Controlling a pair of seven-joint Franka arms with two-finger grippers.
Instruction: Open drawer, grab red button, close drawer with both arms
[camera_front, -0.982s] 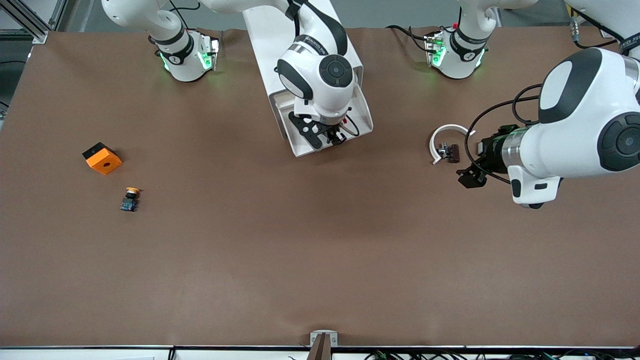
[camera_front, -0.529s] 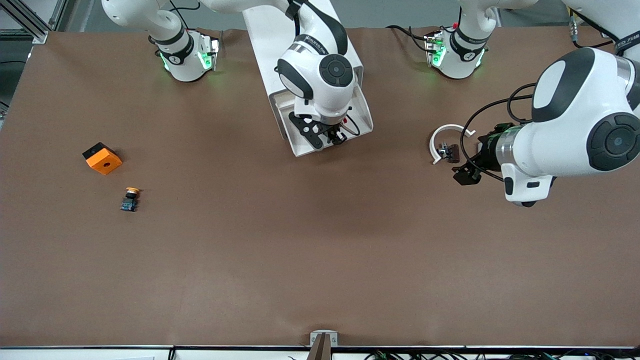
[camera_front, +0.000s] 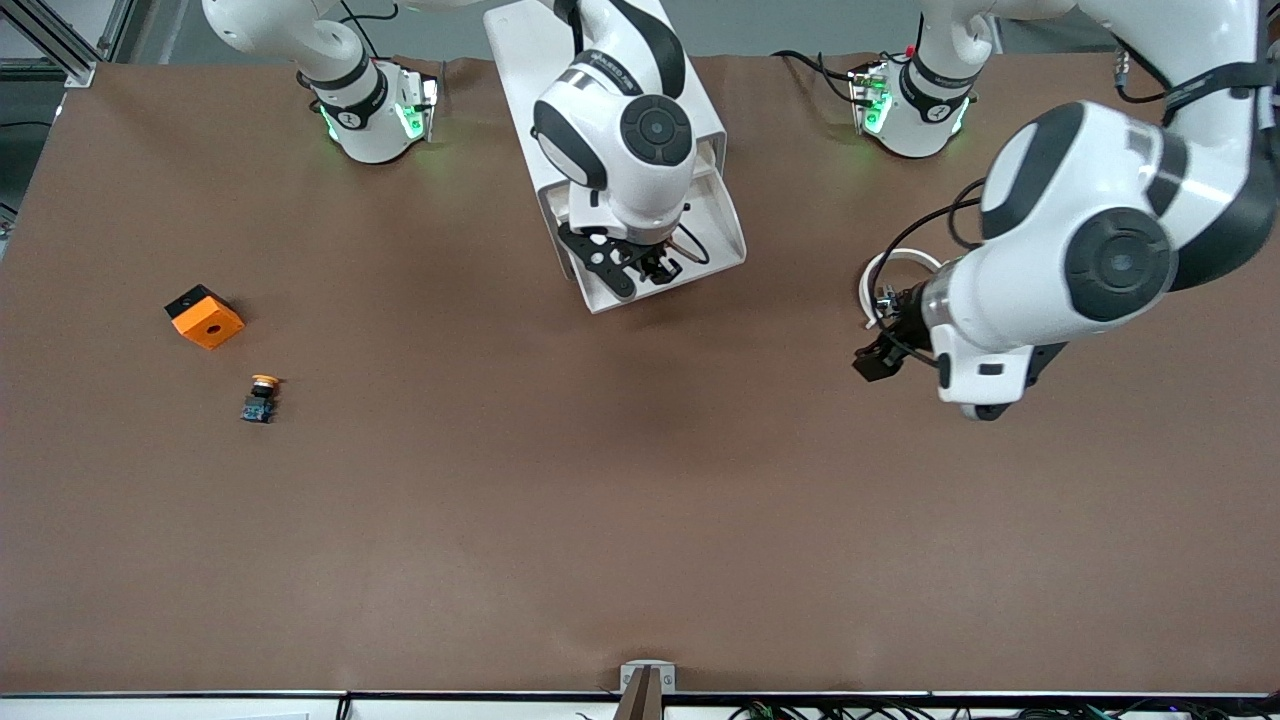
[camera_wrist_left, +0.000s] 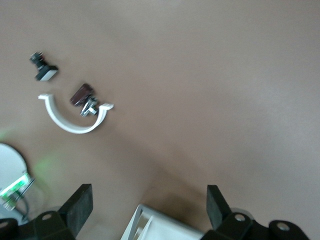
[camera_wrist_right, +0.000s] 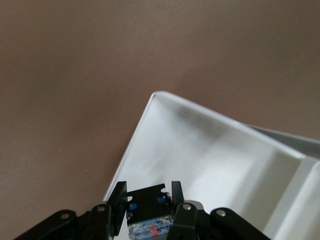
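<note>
R pincer (camera_wrist_right: 147, 202) clenched on button (camera_wrist_right: 146, 220) over open drawer (camera_front: 722, 215), axis unclear; L pincer (camera_wrist_left: 145, 207) released

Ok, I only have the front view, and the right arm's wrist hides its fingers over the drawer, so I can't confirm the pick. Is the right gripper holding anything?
Observer: Yes. The right wrist view shows the right gripper shut on the button, black and blue body with red showing, over the open drawer.
Operator: Anything else in the drawer?
Observer: The part that view shows is bare white; the rest is out of frame.
Operator: And the left gripper?
Observer: The left wrist view shows the left gripper open and holding nothing, over the table.
Operator: What does that arm hide from me?
Observer: A small black and white part lies beside the white curved piece.
</note>
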